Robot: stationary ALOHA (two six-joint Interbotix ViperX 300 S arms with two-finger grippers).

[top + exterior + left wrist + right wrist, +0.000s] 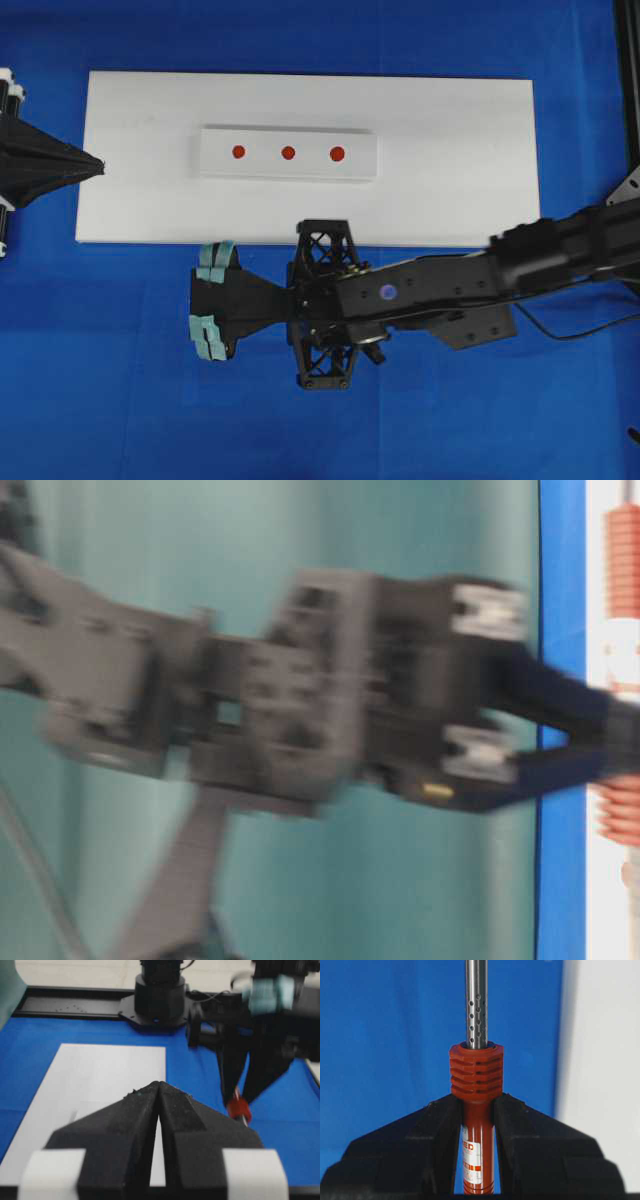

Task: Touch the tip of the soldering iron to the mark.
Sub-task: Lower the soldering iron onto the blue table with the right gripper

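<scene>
The soldering iron (476, 1075) has a red-orange ribbed handle and a perforated silver shaft (476, 1005), and my right gripper (476, 1097) is shut on the handle just behind the ribs. Its tip is out of frame. In the overhead view the right gripper (240, 300) hangs over blue cloth just in front of the board, hiding the iron. From the left wrist view the iron's red collar (239, 1108) shows between the right fingers. Three red marks (238, 152) (288, 153) (337, 154) sit on a small white block (288, 135). My left gripper (98, 167) (159, 1084) is shut and empty at the board's left edge.
A large white board (450, 200) lies on the blue cloth (100, 380). The right arm (520, 260) stretches in from the right, trailing a black cable (560, 332). A black arm base (160, 995) stands at the far end. The table-level view is blurred.
</scene>
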